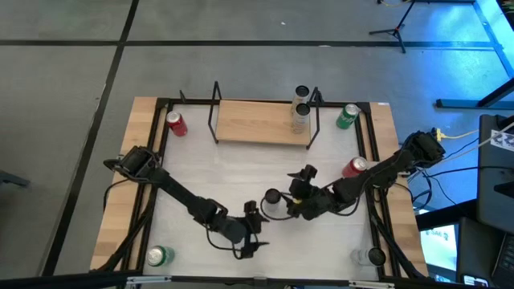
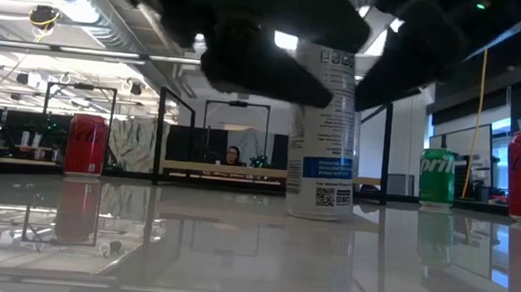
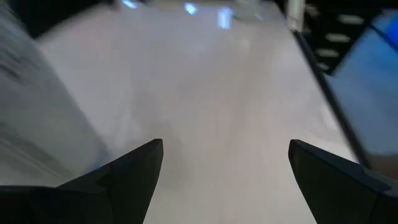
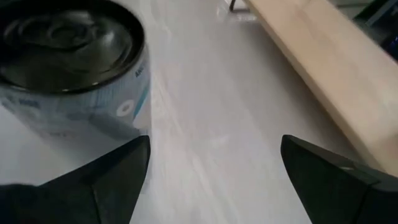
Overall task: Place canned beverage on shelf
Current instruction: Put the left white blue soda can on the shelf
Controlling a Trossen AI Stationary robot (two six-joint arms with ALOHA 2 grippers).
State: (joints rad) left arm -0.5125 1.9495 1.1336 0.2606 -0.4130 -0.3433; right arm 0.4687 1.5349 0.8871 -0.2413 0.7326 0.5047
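Note:
A white and blue can [image 1: 273,198] with a dark top stands upright on the white tabletop, near the middle; in the low view the can [image 2: 323,132] rises behind a dark gripper. My right gripper [image 4: 214,168] is open just to the can's right, with the can [image 4: 68,68] outside its fingers and nothing between them. My left gripper [image 3: 224,168] is open over bare table, on the near side of the can [image 1: 257,233]. The shelf [image 1: 261,120], a light-wood board in a black rod frame, stands at the far edge, with two cans [image 1: 301,112] at its right end.
Other cans stand around the table: a red one [image 1: 176,123] at the far left, a green one [image 1: 347,116] at the far right, a red one [image 1: 354,167] on the right, a green one [image 1: 158,256] and a clear one [image 1: 371,257] at the near corners.

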